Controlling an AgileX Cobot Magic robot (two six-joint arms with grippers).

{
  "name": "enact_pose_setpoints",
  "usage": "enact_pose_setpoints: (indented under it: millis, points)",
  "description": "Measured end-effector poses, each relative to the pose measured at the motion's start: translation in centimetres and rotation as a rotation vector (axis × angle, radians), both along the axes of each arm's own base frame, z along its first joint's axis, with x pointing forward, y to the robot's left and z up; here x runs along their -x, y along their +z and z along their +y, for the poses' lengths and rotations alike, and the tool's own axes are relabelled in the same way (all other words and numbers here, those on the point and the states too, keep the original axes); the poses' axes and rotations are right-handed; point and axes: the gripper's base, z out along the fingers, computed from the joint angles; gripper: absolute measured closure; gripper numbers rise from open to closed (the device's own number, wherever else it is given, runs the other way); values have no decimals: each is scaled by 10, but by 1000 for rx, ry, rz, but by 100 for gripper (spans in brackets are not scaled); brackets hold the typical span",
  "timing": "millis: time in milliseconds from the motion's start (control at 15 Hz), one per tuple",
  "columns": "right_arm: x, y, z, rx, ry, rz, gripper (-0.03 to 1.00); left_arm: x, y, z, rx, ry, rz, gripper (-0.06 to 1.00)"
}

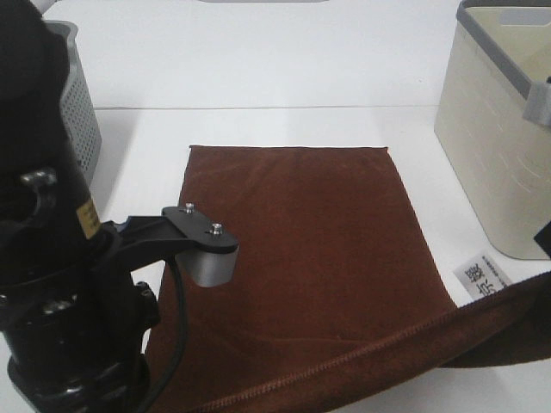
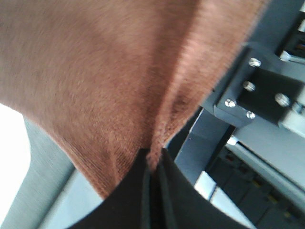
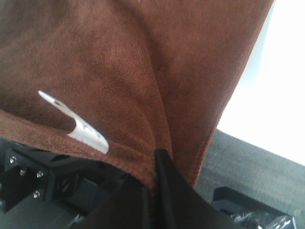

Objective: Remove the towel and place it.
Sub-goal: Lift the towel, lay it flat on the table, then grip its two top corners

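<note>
Black arm [image 1: 60,327] with grey camera [image 1: 211,267], black cable [image 1: 178,318], black fingers [image 2: 126,202]

- Bright, even light is falling from above onto the white table [image 1: 284,125], which is washing out almost to blank in the high view.
- The towel [image 1: 301,249] is showing soft shading along its folds.
- The left arm [image 1: 52,258], close to the lens, is reading as a dark, blurred mass.
- In the left wrist view the cloth is looking soft and unfocused, and the left gripper [image 2: 151,162] is sinking into featureless black.
- In the right wrist view the background is blowing out white, and the tag [image 3: 76,126] is glaring.
</note>
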Motion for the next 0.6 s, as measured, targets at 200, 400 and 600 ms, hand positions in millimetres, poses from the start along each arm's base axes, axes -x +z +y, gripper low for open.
enact_pose_setpoints:
  millis: [200, 400, 600]
  points:
    - [5, -31, -1, 39, 15, 134, 96, -3, -13, -3, -65, 77, 47, 94]
    - [2, -51, 0, 55, 54, 228, 96, -4, -23, -7, -83, 101, 90, 94]
    - [-7, -67, 7, 14, 88, 305, 96, -6, -43, -12, -129, 116, 155, 94]
